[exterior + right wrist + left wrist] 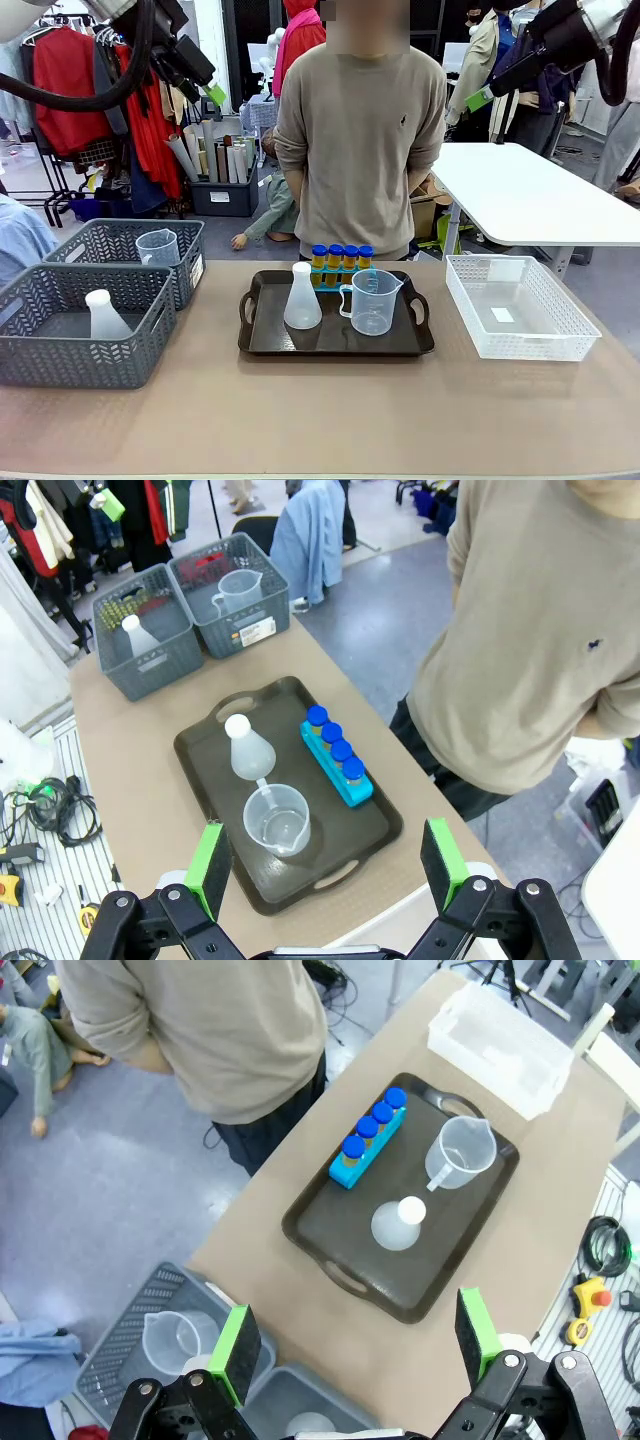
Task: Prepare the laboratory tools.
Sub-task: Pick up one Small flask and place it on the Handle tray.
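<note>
Grey baskets [85, 320] left of tray [262, 345]; mesh basket [520, 310] right.

Dark tray [262, 345] mid-table, blue rack [362, 1154] on its far side. Two grey baskets [60, 300] side by side at the robot's left, white mesh basket [560, 335] at the right. Person in beige sweater [360, 130] stands at the far edge. White table [530, 195] behind.

— What sits on the tan table [330, 410]?
— A dark tray [335, 345] at centre, two grey baskets [85, 325] at nine o'clock, a white mesh basket [520, 305] at three o'clock.
</note>
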Available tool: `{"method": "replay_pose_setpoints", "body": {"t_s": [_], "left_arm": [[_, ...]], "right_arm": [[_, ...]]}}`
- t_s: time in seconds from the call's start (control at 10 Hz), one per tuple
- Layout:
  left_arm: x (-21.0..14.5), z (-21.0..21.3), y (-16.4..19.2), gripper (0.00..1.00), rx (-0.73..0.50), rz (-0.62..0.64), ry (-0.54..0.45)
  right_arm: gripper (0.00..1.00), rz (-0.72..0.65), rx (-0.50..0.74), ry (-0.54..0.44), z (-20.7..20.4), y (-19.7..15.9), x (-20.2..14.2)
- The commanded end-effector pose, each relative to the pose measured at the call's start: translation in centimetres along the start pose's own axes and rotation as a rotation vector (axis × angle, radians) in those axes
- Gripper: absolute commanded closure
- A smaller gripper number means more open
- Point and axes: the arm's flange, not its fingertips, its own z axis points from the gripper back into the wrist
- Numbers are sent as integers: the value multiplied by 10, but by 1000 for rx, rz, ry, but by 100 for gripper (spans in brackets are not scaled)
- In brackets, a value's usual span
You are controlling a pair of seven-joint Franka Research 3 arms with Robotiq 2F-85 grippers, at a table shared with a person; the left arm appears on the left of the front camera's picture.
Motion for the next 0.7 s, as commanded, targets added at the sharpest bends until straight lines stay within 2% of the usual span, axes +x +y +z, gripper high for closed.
{"method": "replay_pose_setpoints", "body": {"t_s": [0.0,0.6], "left_arm": [[-1,3,0,0,2,13,-4],[-1,3,0,0,2,13,-4]], "right_arm": [[0,2,4,-9,0,2,1],[0,2,4,-9,0,2,1]]}}
